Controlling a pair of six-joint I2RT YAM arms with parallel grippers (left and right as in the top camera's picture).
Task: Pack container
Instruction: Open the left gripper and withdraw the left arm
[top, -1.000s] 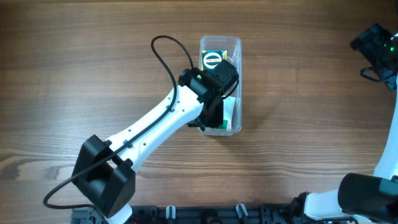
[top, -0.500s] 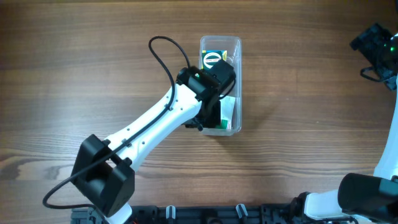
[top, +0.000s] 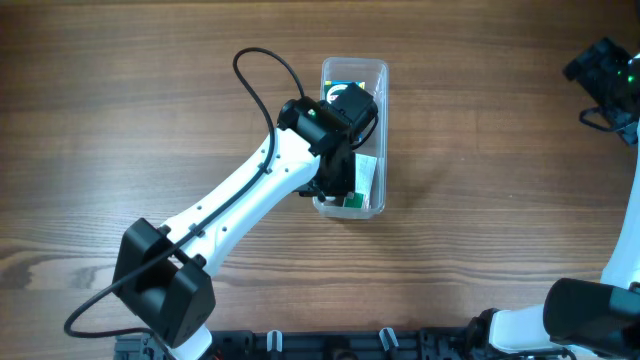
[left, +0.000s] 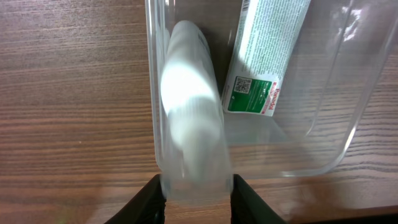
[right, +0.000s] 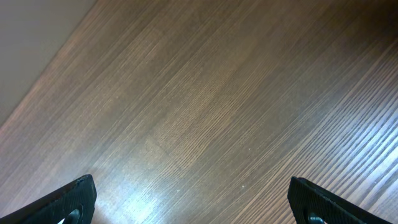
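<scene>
Container (top: 384, 110) sits mid-table (top: 500, 220), well in from every edge. Left gripper (left: 196, 196) clamps a white tube (left: 189, 118) just inside one long wall, beside a green-labelled tube (left: 258, 68); right gripper (right: 193, 199), jaws spread wide, hangs over wood well apart

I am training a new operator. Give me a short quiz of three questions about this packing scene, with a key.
1. True or false: the right hand is open and empty.
2. What does the left hand grip? A) a white tube B) a spoon C) nothing
3. Fill in: the green-labelled tube lies inside the clear ____.
Key: 1 true; 2 A; 3 container.
</scene>
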